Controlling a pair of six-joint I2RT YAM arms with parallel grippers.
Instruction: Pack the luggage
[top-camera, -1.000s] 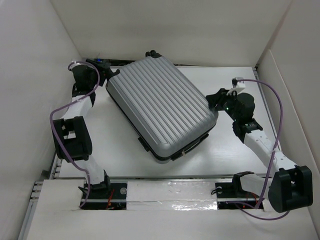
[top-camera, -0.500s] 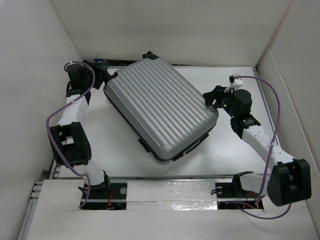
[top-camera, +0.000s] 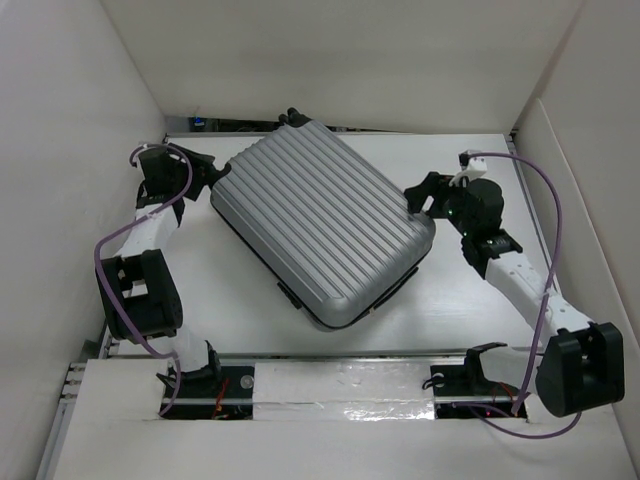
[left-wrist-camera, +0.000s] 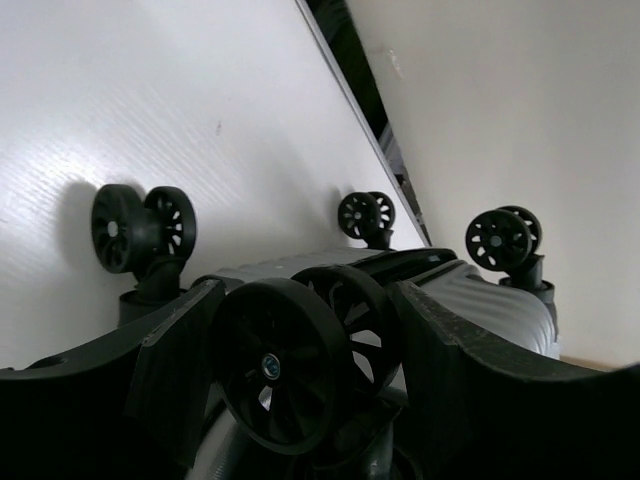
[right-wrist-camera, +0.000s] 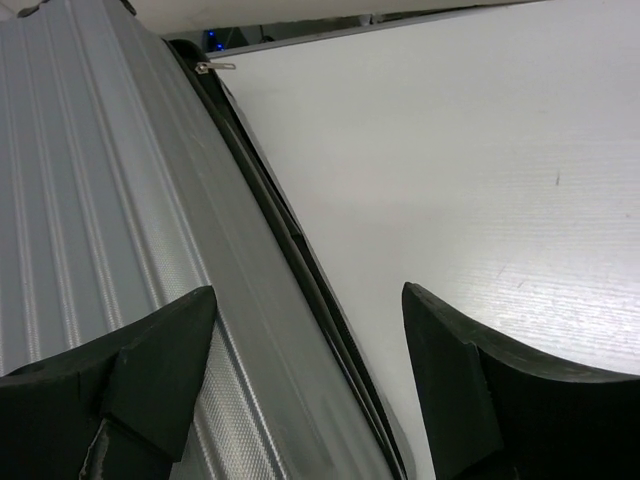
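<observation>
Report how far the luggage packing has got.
Done: the luggage lies shut, ribbed shell up, on the table. In hand: the left hand grips a corner wheel; the right hand is open over the zip seam, holding nothing. Left: unclear, since the contents are hidden.

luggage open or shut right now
Shut: the luggage lies flat, ribbed shell up, halves together at the dark seam, no lining showing.

l wrist view: luggage (left-wrist-camera: 480, 300) shell mostly hidden behind fingers (left-wrist-camera: 180, 370) & near wheel (left-wrist-camera: 285, 375). r wrist view: runs off left + btm edges.
</observation>
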